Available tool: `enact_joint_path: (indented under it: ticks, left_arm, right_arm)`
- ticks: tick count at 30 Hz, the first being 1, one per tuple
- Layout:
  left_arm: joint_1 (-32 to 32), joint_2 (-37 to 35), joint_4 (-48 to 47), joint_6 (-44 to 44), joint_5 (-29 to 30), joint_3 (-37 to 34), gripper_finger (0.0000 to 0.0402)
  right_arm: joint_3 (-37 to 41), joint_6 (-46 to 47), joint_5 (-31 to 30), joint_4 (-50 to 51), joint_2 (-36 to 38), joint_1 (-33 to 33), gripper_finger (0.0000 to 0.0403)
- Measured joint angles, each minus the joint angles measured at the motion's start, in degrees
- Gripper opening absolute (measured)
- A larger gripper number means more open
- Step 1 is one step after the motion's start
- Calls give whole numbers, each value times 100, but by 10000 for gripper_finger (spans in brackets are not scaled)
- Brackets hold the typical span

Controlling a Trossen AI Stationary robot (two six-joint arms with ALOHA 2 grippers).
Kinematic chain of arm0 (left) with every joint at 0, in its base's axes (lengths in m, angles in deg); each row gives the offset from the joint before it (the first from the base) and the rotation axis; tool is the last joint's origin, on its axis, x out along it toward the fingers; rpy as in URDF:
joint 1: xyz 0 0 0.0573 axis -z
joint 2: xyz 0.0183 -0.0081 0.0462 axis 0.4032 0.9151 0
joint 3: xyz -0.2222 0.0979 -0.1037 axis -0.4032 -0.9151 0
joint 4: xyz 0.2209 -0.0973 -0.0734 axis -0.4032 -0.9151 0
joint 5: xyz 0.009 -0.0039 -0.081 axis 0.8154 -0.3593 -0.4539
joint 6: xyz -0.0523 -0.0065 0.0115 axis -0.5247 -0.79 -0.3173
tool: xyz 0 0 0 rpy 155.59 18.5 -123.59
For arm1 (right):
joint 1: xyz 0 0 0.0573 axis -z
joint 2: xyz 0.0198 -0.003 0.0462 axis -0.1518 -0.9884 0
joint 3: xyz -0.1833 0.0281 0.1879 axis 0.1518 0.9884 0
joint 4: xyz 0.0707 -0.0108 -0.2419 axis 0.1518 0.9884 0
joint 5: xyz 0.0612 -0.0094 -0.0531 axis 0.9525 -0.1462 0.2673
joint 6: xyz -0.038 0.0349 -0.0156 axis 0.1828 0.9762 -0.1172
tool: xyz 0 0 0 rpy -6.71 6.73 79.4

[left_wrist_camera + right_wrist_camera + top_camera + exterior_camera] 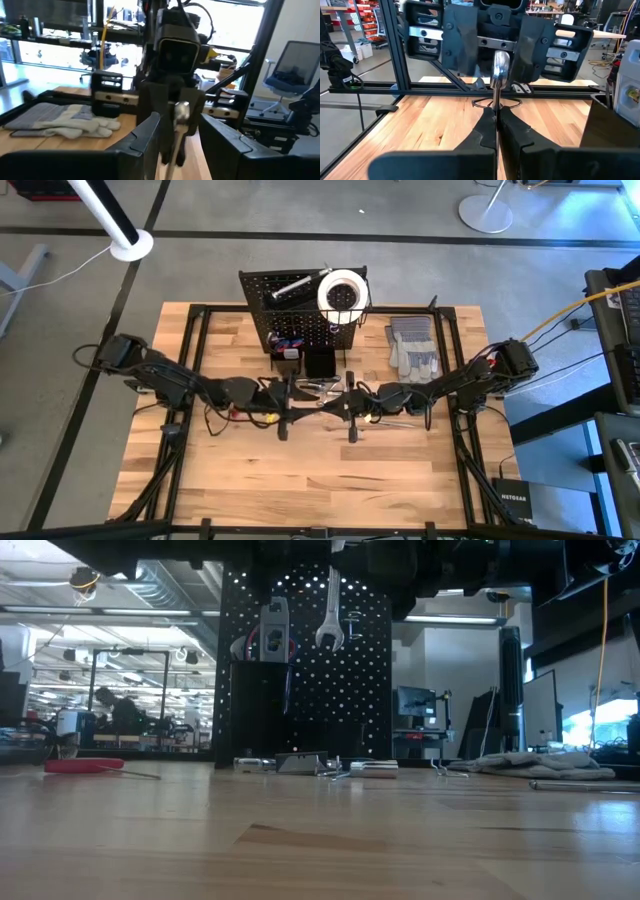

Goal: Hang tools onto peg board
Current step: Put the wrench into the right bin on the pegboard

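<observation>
Silver metal tool (500,67) is up off the desk (300,480), mid-desk in front of the peg board (300,310), sitting between both arms where they meet nose to nose.

Right end effector (496,112): fingers pinched tight on the tool's thin shaft, rounded end pointing up.

Left end effector (181,122): fingers part-open, one on each side of the tool's rounded end. I see a gap on both sides, so no grip from it.

Peg board stands upright at the far edge, centre. The white tape roll (342,292) sits at its top right.

Grey work gloves (412,348) lie just right of the board. A few loose metal tools (320,764) lie at the board's foot. The red screwdriver lies flat on the desk, on the left in the low view.
</observation>
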Motion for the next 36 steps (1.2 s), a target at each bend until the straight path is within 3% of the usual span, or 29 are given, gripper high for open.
enact_joint_path:
  ticks: [9, 12, 17, 22, 26, 30, 36]
  left_arm:
    - [-5, 229, -41, 131, -22, 305, 120]
    - [-31, 229, -48, 116, -28, 307, 94]
    - [-96, 228, -269, 101, -41, 314, 18]
    - [-101, 168, -307, 134, -32, 314, 18]
    - [-78, -385, -649, 447, 0, 303, 10]
    - [7, -1312, -1512, 703, 577, 312, 15]
    - [382, -2674, -3097, 1070, 2131, 308, 10]
  right_arm:
    - [-4, 0, 0, 7, 0, 0, 3]
    - [-4, 0, -2, 9, 0, 2, 6]
    - [-2, 1, 15, 30, -1, 2, 8]
    - [-2, 4, -3, 12, -2, -2, 26]
    - [-8, 120, -54, 40, 0, -2, 61]
    - [-7, 149, -203, 281, 123, -14, 103]
    - [-4, 251, -37, 917, 386, -17, 144]
